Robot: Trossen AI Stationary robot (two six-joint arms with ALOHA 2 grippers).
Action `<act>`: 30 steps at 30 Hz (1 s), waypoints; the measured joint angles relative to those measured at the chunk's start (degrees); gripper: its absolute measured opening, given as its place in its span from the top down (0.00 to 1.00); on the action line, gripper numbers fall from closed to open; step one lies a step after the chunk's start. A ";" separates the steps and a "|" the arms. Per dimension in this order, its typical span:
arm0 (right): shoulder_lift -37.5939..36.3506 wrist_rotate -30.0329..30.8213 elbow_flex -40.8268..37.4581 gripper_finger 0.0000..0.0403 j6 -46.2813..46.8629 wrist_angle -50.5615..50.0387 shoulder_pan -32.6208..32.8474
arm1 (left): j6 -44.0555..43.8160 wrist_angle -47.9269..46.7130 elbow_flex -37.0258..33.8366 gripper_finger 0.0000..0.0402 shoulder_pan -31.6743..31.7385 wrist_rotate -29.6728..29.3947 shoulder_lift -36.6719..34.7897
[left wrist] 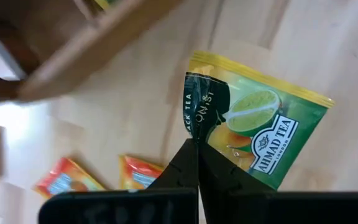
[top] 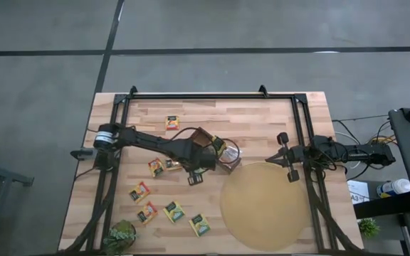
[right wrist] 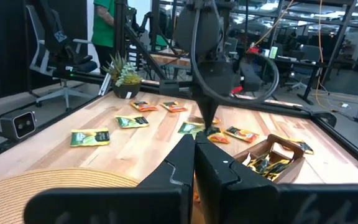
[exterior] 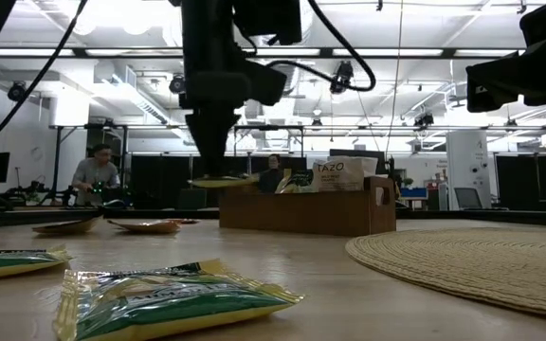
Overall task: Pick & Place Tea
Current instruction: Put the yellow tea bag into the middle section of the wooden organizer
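The left gripper (top: 194, 173) sits near the table's middle, just beside the brown wooden box (top: 214, 147), its jaws pinched on one corner of a green-yellow tea sachet (left wrist: 253, 137) that hangs flat above the wood in the low view. Under and around it lie more sachets: orange-red ones (top: 155, 167) close beside the arm, another (top: 171, 122) toward the far edge, and a loose group (top: 174, 211) toward the near left corner, next to a small potted plant (top: 120, 235). The round tan mat (top: 265, 206) lies just right of the box. The right gripper (top: 288, 156) waits at the mat's far right rim, jaws closed together on nothing
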 joint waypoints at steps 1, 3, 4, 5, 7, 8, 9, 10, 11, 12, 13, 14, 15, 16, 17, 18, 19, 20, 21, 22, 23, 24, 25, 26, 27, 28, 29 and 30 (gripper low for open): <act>0.01 0.02 0.00 0.98 -0.01 0.00 -0.02 | 0.87 0.00 0.00 1.00 0.09 -1.16 -0.47; -0.01 0.00 0.00 0.98 -0.01 0.00 0.01 | 3.06 -0.08 0.18 1.00 0.13 -4.31 -1.48; -0.01 0.00 0.00 0.98 -0.01 0.00 0.01 | 4.56 -0.01 0.23 1.00 0.14 -6.25 -2.14; 0.01 0.00 0.01 0.98 0.00 0.00 -0.01 | 6.10 0.01 0.24 1.00 0.15 -8.26 -2.76; -0.01 0.00 0.01 0.98 -0.01 0.00 0.00 | 9.58 0.46 0.24 1.00 0.22 -13.27 -3.67; 0.00 0.00 0.00 0.98 -0.01 0.00 0.00 | 11.57 1.10 0.22 1.00 0.22 -16.00 -4.11; 0.02 0.00 0.00 0.98 -0.01 0.00 -0.02 | 13.77 1.92 0.22 1.00 0.24 -18.34 -4.48; 0.02 0.00 0.01 0.98 -0.01 0.00 0.00 | 15.99 3.23 0.20 1.00 0.31 -20.70 -4.85; 0.00 0.02 0.00 0.98 -0.01 0.00 -0.02 | 18.05 5.06 0.20 1.00 0.44 -22.34 -5.30; 0.02 0.00 0.00 0.98 -0.01 0.00 0.01 | 19.72 7.11 0.22 1.00 0.66 -23.51 -5.53; 0.02 0.01 0.02 0.98 -0.01 0.00 -0.01 | 21.26 9.02 0.22 1.00 0.87 -24.24 -5.65; 0.02 0.00 0.00 0.98 -0.01 0.00 0.00 | 22.63 10.67 0.22 1.00 0.99 -24.63 -5.65; 0.02 0.00 0.00 0.98 -0.01 0.00 -0.01 | 23.94 12.16 0.20 1.00 1.14 -24.71 -5.59; 0.02 0.00 0.00 0.98 -0.01 0.00 0.01 | 25.17 13.71 0.18 1.00 1.27 -24.72 -5.47; 0.02 0.00 0.01 0.98 -0.01 0.00 -0.02 | 26.37 15.42 0.17 1.00 1.39 -24.86 -5.27; 0.02 0.00 0.01 0.98 -0.01 0.00 0.01 | 27.77 16.96 0.12 1.00 1.48 -25.04 -5.23; 0.02 0.00 0.01 0.98 -0.01 0.00 0.01 | 29.28 18.35 -0.13 1.00 1.59 -25.20 -5.23; 0.03 0.00 0.00 0.98 -0.01 0.00 0.00 | 30.88 19.82 -0.65 1.00 1.73 -25.30 -5.23; 0.02 0.02 0.02 0.98 -0.01 0.00 -0.01 | 32.38 21.32 -1.23 1.00 1.87 -25.32 -5.23; 0.02 0.00 0.00 0.98 -0.01 0.00 0.01 | 33.93 23.13 -1.93 1.00 2.03 -25.32 -5.23; 0.02 0.00 0.01 0.98 -0.01 0.00 0.01 | 35.55 25.08 -2.80 1.00 2.15 -25.33 -5.23; 0.02 0.00 0.00 0.98 0.00 0.00 -0.02 | 37.37 27.29 -3.86 1.00 2.20 -25.32 -5.23; 0.02 0.00 0.00 0.98 -0.01 0.00 0.01 | 39.19 29.48 -4.93 1.00 2.23 -25.36 -5.26; 0.02 0.00 0.00 0.98 0.00 0.00 0.01 | 40.59 31.27 -5.90 1.00 2.25 -25.37 -5.30; 0.02 0.00 0.00 0.98 -0.01 0.00 0.00 | 41.66 32.63 -6.88 1.00 2.23 -25.37 -5.30; 0.02 0.00 0.00 0.98 -0.01 0.00 -0.02 | 42.42 33.58 -7.78 1.00 2.20 -25.33 -5.32; 0.02 0.00 0.00 0.98 -0.01 0.00 0.01 | 42.88 34.30 -8.51 1.00 2.18 -25.28 -5.32; 0.02 0.00 0.02 0.98 -0.01 0.02 0.01 | 43.26 34.89 -9.19 1.00 2.18 -25.28 -5.32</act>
